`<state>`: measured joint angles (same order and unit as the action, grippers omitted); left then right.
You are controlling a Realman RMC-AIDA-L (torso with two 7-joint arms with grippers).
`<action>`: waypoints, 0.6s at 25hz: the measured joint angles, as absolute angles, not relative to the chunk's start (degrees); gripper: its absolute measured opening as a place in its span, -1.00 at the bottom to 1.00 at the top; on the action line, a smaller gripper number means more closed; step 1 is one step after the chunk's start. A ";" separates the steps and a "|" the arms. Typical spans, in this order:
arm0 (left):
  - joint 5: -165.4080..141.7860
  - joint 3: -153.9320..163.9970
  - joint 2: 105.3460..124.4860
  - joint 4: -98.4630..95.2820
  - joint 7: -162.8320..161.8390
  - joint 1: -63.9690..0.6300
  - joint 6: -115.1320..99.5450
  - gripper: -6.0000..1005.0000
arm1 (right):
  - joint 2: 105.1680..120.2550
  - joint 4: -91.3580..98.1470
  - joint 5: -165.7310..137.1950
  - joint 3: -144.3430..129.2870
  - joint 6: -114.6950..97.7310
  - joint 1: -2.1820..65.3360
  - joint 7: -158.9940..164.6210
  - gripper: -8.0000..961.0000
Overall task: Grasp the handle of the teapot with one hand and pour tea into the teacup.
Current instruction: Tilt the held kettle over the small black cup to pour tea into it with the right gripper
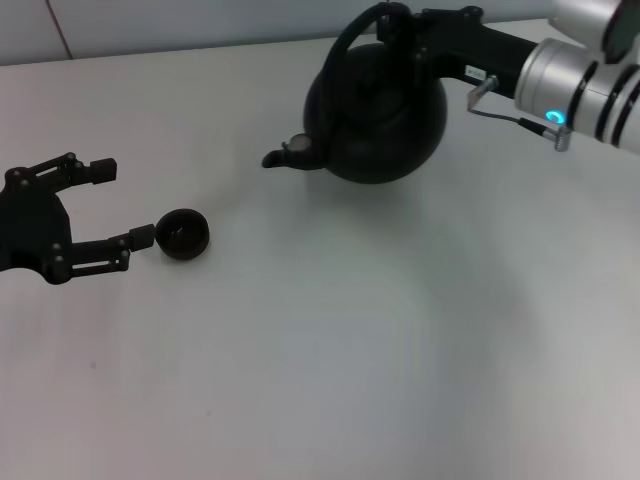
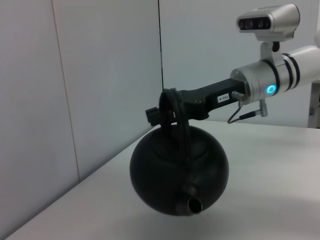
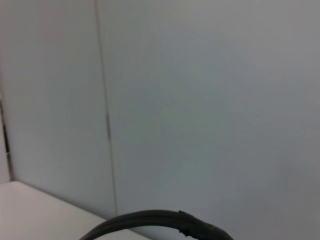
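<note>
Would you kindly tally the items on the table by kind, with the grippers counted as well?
Teapot: 1
Teacup: 1
Grippers: 2, the left gripper open near the teacup, the right gripper shut on the handle
Total: 4

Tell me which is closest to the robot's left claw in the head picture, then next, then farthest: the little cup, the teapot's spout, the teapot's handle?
1. Teacup, on the table below the left gripper's lower fingertip.
2. Spout, mid-table.
3. Handle, far side, held by the right gripper.
</note>
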<state>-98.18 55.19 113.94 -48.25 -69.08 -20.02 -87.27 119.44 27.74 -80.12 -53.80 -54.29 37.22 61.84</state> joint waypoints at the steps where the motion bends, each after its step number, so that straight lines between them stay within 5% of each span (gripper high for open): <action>1: -98.18 55.19 113.94 -48.25 -69.08 -20.03 -87.27 0.74 | 119.42 27.58 -80.12 -54.59 -53.73 37.78 61.91 -0.71; 15: -98.18 55.11 113.92 -48.03 -68.42 -19.77 -87.35 0.74 | 119.53 26.83 -80.06 -59.74 -52.30 41.99 61.97 -0.71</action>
